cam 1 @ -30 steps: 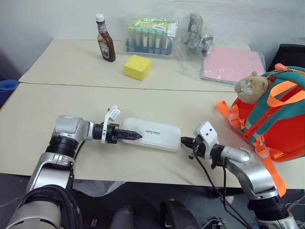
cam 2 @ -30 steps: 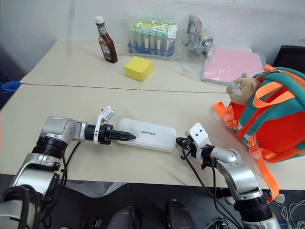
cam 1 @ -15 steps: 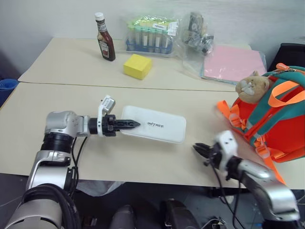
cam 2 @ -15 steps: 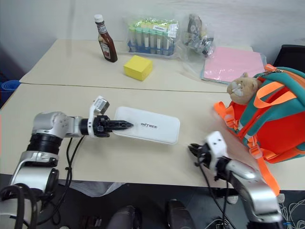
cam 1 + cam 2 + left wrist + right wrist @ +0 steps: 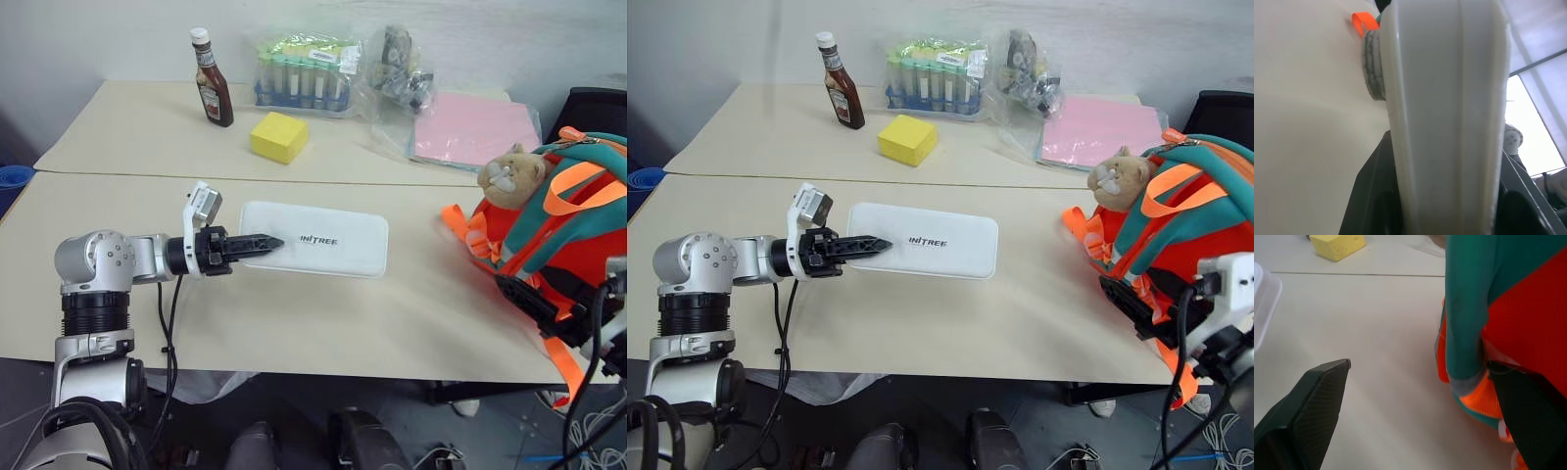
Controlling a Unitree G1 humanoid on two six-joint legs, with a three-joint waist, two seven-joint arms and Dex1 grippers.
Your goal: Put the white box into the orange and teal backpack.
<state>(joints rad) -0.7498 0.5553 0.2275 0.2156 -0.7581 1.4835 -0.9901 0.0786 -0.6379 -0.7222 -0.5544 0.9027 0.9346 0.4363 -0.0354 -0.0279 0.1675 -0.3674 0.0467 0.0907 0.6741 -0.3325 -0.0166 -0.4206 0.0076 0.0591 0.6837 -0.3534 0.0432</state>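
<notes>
The white box [image 5: 328, 241], flat with dark lettering, is held level just above the table by its left end. My left gripper [image 5: 265, 241] is shut on that end; in the left wrist view the box [image 5: 1444, 122] stands between the black fingers [image 5: 1369, 205]. The orange and teal backpack [image 5: 573, 220] sits at the table's right edge with a tan plush toy [image 5: 509, 176] on it. My right gripper [image 5: 529, 299] is open at the backpack's lower front; in the right wrist view its fingers [image 5: 1312, 411] stand wide apart, one beside the backpack [image 5: 1508, 308].
At the back of the table [image 5: 127, 127] stand a sauce bottle [image 5: 211, 80], a yellow sponge block [image 5: 278, 136], a bagged rack of tubes [image 5: 299, 76], a clear bag [image 5: 397, 70] and a pink folder [image 5: 470, 127]. A seam [image 5: 147, 174] runs between the two tabletops.
My right gripper left the box's right end, opened wide and swung right to the backpack. The left gripper closed on the box's left end and raised it a little.
</notes>
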